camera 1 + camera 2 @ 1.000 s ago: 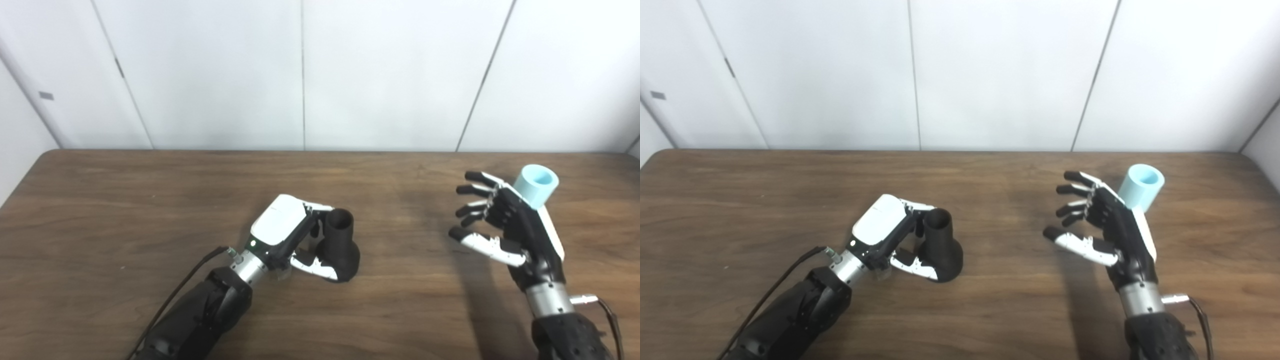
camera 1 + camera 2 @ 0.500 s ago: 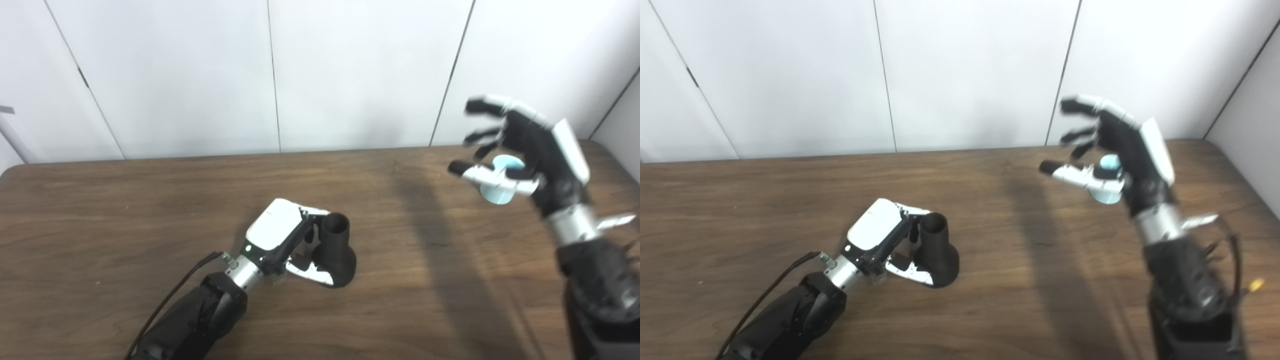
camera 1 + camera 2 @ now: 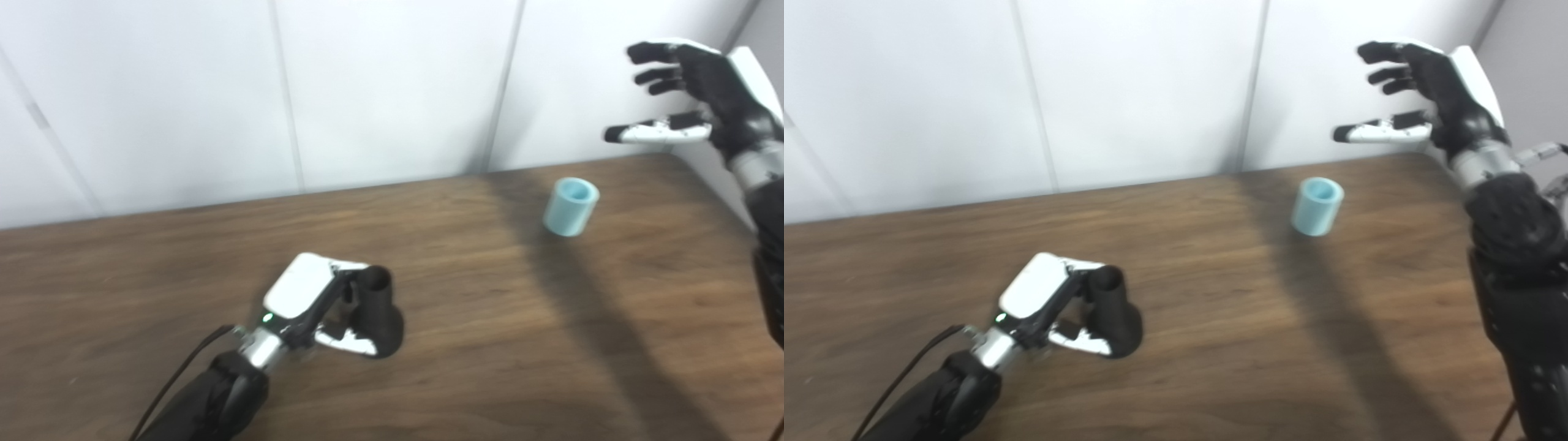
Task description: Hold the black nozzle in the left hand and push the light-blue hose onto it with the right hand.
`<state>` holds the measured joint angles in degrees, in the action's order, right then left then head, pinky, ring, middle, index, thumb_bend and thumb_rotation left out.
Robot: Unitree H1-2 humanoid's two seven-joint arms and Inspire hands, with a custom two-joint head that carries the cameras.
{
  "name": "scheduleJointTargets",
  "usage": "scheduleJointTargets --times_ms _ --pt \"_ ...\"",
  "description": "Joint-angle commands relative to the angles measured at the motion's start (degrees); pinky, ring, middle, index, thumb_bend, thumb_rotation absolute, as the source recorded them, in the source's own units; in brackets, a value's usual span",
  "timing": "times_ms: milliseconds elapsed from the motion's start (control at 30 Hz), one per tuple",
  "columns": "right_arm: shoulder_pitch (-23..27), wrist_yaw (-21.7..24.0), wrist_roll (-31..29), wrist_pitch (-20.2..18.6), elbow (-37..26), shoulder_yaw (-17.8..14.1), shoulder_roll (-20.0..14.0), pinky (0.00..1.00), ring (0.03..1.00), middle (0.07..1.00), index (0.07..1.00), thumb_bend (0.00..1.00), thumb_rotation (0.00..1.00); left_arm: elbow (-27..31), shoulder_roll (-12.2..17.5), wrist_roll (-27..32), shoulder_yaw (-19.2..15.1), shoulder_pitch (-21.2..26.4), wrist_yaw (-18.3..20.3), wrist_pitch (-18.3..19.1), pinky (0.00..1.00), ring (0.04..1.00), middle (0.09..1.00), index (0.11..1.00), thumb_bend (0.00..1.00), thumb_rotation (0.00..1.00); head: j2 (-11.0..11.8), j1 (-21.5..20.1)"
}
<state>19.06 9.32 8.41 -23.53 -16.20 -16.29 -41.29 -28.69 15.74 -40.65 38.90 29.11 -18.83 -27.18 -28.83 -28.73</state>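
Black nozzle [image 3: 378, 309] in left hand [image 3: 309, 300]

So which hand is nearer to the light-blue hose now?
Right. The right hand hangs open above and right of the light-blue hose; the left hand grips the black nozzle far left.

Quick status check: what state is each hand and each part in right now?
left hand: shut on the black nozzle, low at the table.
black nozzle: upright, mouth up, base on the table.
right hand: open, raised, holding nothing.
light-blue hose: alone on the table, upright, not held.
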Motion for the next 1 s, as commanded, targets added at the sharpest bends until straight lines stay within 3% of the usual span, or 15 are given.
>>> scheduleJointTargets --times_ms 0,167,267,367,533,667,733,967 --pt "1.40 0.10 0.22 2.57 0.34 -0.17 -1.89 0.65 0.819 0.909 0.796 0.83 0.28 -6.49 0.71 0.35 2.83 -6.72 0.41 0.28 0.32 0.377 0.427 0.514 0.52 0.00 0.52 -0.92" --pt "1.47 0.55 -0.21 1.88 3.90 1.50 -0.72 0.68 0.854 0.917 0.813 0.88 0.35 -6.62 1.78 2.51 4.37 -6.43 -0.57 0.27 0.30 0.370 0.412 0.512 0.52 0.00 1.75 -2.23" --pt "0.67 1.78 -0.35 1.40 5.72 2.82 -0.84 0.75 0.880 0.942 0.867 0.89 0.37 -6.53 2.23 2.13 4.87 -6.34 -1.41 0.27 0.31 0.373 0.411 0.507 0.52 0.00 2.05 -2.11" --pt "0.16 2.75 -2.09 0.59 8.09 3.22 0.35 0.80 0.929 0.979 0.914 0.99 0.44 -6.37 2.66 2.39 5.19 -6.33 -1.35 0.28 0.32 0.373 0.418 0.510 0.52 0.00 2.15 -1.90" --pt "0.38 2.06 -2.51 0.66 11.30 4.40 2.65 0.84 0.958 0.998 0.950 1.00 0.45 -5.60 3.44 2.11 5.22 -6.60 -1.29 0.26 0.34 0.386 0.432 0.509 0.52 0.00 2.46 -2.19" --pt "0.90 1.75 -3.23 2.69 15.18 5.13 4.78 0.84 0.956 0.996 0.946 1.00 0.44 -5.42 3.78 2.43 5.03 -6.78 -1.16 0.26 0.33 0.382 0.429 0.509 0.52 0.00 2.33 -2.05" --pt "1.34 1.46 -2.59 2.59 16.99 5.76 5.39 0.90 0.978 1.000 0.983 1.00 0.44 -5.24 3.79 2.83 4.70 -6.92 -0.63 0.26 0.33 0.386 0.430 0.509 0.52 0.00 2.29 -2.02" --pt "3.04 -0.22 -2.42 4.36 22.26 6.29 7.34 0.92 0.991 1.000 1.000 1.00 0.33 -4.95 3.66 3.79 5.04 -6.97 -0.16 0.26 0.32 0.380 0.429 0.509 0.52 0.00 2.18 -1.75"
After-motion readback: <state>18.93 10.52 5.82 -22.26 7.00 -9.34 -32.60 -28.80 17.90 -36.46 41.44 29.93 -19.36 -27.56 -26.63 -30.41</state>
